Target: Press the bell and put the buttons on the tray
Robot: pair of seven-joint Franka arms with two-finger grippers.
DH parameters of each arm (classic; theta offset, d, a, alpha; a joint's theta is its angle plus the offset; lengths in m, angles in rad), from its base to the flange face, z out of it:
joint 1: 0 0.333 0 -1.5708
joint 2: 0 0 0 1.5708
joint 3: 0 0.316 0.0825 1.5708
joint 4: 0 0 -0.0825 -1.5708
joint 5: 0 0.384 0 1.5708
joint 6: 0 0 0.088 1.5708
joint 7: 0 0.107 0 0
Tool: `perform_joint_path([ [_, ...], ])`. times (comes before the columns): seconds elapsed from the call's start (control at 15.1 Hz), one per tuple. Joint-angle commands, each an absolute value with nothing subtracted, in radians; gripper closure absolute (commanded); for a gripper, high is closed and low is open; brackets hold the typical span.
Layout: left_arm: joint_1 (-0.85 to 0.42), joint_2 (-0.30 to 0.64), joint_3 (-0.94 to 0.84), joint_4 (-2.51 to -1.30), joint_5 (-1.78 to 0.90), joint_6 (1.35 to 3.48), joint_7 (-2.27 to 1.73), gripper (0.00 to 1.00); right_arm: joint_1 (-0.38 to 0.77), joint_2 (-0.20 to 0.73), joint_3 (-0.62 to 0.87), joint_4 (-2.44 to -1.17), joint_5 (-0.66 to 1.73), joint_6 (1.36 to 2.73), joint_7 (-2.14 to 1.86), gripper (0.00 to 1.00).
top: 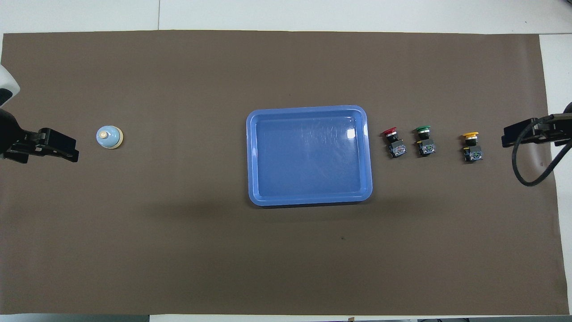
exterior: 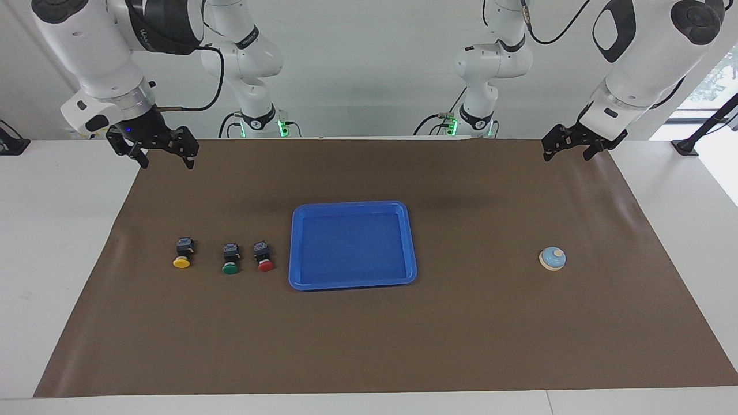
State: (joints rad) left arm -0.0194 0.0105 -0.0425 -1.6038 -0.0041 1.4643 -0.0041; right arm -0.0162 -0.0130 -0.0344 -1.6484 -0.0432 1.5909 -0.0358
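Observation:
The light blue bell (exterior: 552,259) (top: 109,137) stands on the brown mat toward the left arm's end. The blue tray (exterior: 351,245) (top: 308,154) lies bare in the middle. Beside it, toward the right arm's end, a row of three buttons rests on the mat: red (exterior: 264,257) (top: 393,142), green (exterior: 230,259) (top: 425,141), yellow (exterior: 182,254) (top: 472,146). My left gripper (exterior: 567,154) (top: 67,152) hangs open and holds nothing, above the mat's edge at the bell's end. My right gripper (exterior: 165,163) (top: 509,136) hangs open and holds nothing, above the mat's edge at the buttons' end.
A brown mat (exterior: 461,323) covers most of the white table (exterior: 52,230). A black cable (top: 523,174) loops down from the right wrist. Both arm bases stand at the table's robot-side edge.

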Motion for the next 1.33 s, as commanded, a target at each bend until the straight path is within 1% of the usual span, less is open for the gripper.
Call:
perform_joint_path([
  [0.0,-0.017,0.002,-0.043,-1.605,0.008,1.474,-0.008,0.00,-0.020,-0.029,-0.034,-1.663,-0.029,1.594,-0.064,0.00],
  [0.66,-0.017,0.002,-0.043,-1.605,0.008,1.474,-0.008,0.00,-0.028,-0.040,-0.031,-1.664,-0.028,1.575,-0.074,0.00],
  [0.8,-0.017,0.002,-0.043,-1.605,0.008,1.474,-0.008,0.00,-0.012,-0.046,-0.022,-1.689,-0.023,1.589,-0.098,0.00],
  [0.93,-0.017,0.002,-0.043,-1.605,0.008,1.474,-0.008,0.00,0.038,-0.037,-0.012,-1.706,-0.023,1.640,-0.048,0.00],
  [1.13,-0.017,0.002,-0.043,-1.605,0.008,1.474,-0.008,0.00,0.051,0.050,-0.009,-1.715,-0.020,1.721,0.009,0.00],
  [1.26,-0.017,0.002,-0.043,-1.605,0.008,1.474,-0.008,0.00,0.054,0.100,-0.009,-1.768,0.001,1.848,0.012,0.00],
])
